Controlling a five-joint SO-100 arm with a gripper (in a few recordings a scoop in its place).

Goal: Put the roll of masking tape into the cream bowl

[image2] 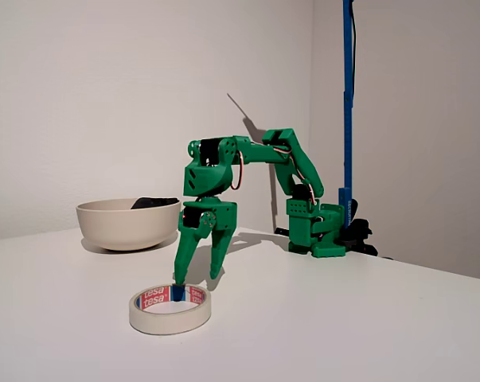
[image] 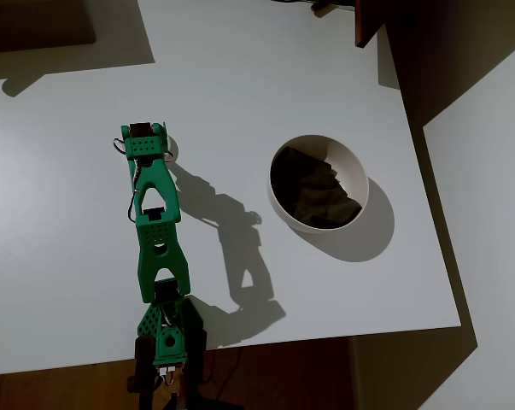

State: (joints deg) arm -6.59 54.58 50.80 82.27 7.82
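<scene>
Gripper: my green gripper (image2: 198, 278) points down at centre frame in the fixed view, fingers spread apart, one tip dipping inside the tape's hole.
Tape: the roll of masking tape (image2: 169, 309) lies flat on the white table (image2: 367, 318), lower left of centre.
Bowl: the cream bowl (image2: 128, 224) sits behind at mid-left, apart from the tape; right of centre from overhead.

cream bowl (image2: 128, 223), off-white tape (image2: 169, 309), green arm (image2: 247, 171)
</scene>
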